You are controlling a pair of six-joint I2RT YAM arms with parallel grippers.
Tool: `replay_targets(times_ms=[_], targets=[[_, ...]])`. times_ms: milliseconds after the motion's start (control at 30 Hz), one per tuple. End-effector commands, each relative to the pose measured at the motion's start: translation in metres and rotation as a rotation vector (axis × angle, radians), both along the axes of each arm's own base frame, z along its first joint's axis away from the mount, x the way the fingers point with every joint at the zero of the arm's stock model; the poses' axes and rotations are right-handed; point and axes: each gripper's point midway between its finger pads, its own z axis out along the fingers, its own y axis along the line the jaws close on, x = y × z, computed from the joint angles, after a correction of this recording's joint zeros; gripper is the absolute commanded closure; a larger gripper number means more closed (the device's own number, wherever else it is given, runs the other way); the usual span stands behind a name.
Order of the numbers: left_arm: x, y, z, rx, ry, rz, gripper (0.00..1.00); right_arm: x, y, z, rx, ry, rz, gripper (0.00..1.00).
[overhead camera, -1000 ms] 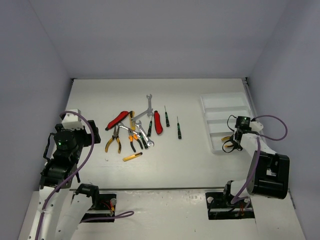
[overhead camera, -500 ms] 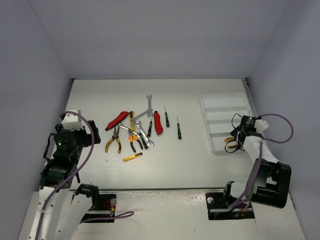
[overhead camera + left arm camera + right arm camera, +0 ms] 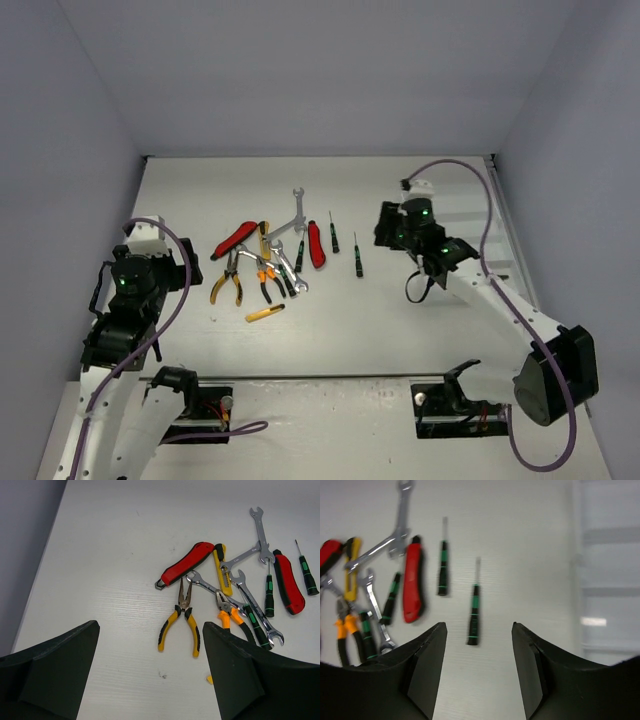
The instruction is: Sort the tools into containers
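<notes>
Plainly, the left claw (image 3: 150, 625) is spread wide with nothing between its fingers, hanging over bare bench (image 3: 100, 555) to the left of the tools (image 3: 270, 260). The nearest of these to it is the pair of yellow-handled pliers (image 3: 181, 622), lying jaws-away just beyond the gap. Further right, the orange-handled pliers (image 3: 227, 617) lie tangled with silver wrenches (image 3: 250, 600), and a red-handled cutter (image 3: 187, 562) lies slantwise above them. The right claw (image 3: 478, 627) is only about half open, closing, and grips nothing. One thin black-and-green screwdriver (image 3: 474, 614) lies on the bench in line with its gap, apart from the heap. A second screwdriver (image 3: 442, 567) and another red cutter (image 3: 412, 582) lie to the left of it. The white tray (image 3: 607, 562) sits at the bench's right edge, well apart from the tools. A small yellow cutter (image 3: 265, 313) lies alone nearer the arms.
</notes>
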Motion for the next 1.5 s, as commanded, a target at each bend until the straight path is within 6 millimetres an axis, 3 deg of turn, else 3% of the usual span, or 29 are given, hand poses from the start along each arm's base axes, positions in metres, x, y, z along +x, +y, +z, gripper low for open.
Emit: replay_targets(times_ms=[0, 67, 133, 200, 400, 467, 733, 967, 1100, 1233, 1333, 1467], targets=[[0.008, -0.001, 0.013, -0.005, -0.042, -0.004, 0.18, -0.001, 0.085, 0.013, -0.084, -0.047, 0.282, 0.49], [0.008, 0.000, 0.014, -0.003, -0.046, 0.001, 0.18, -0.021, 0.142, 0.006, -0.116, -0.042, 0.433, 0.51], [0.007, 0.001, 0.015, -0.001, -0.049, 0.006, 0.18, -0.033, 0.179, -0.016, -0.158, -0.004, 0.521, 0.55], [0.007, 0.002, 0.015, 0.001, -0.049, 0.013, 0.18, -0.041, 0.212, -0.018, -0.165, -0.009, 0.587, 0.58], [0.007, 0.003, 0.015, 0.003, -0.050, 0.019, 0.18, -0.051, 0.274, -0.052, -0.221, 0.020, 0.698, 0.61], [0.006, 0.005, 0.015, 0.006, -0.052, 0.026, 0.18, -0.048, 0.286, -0.065, -0.233, 0.035, 0.704, 0.61], [0.005, 0.005, 0.016, 0.004, -0.055, 0.028, 0.18, -0.034, 0.297, -0.110, -0.276, 0.087, 0.655, 0.65], [0.005, 0.005, 0.016, 0.006, -0.056, 0.025, 0.18, -0.032, 0.299, -0.134, -0.293, 0.114, 0.646, 0.68], [0.005, 0.004, 0.016, 0.005, -0.054, 0.022, 0.18, -0.032, 0.297, -0.140, -0.298, 0.121, 0.635, 0.80], [0.006, 0.004, 0.015, 0.005, -0.051, 0.023, 0.18, -0.031, 0.299, -0.123, -0.287, 0.085, 0.626, 1.00], [0.006, 0.004, 0.015, 0.003, -0.051, 0.024, 0.18, -0.027, 0.302, -0.096, -0.258, 0.035, 0.617, 1.00], [0.006, 0.004, 0.014, 0.004, -0.049, 0.024, 0.18, -0.019, 0.286, -0.032, -0.206, -0.079, 0.510, 1.00]])
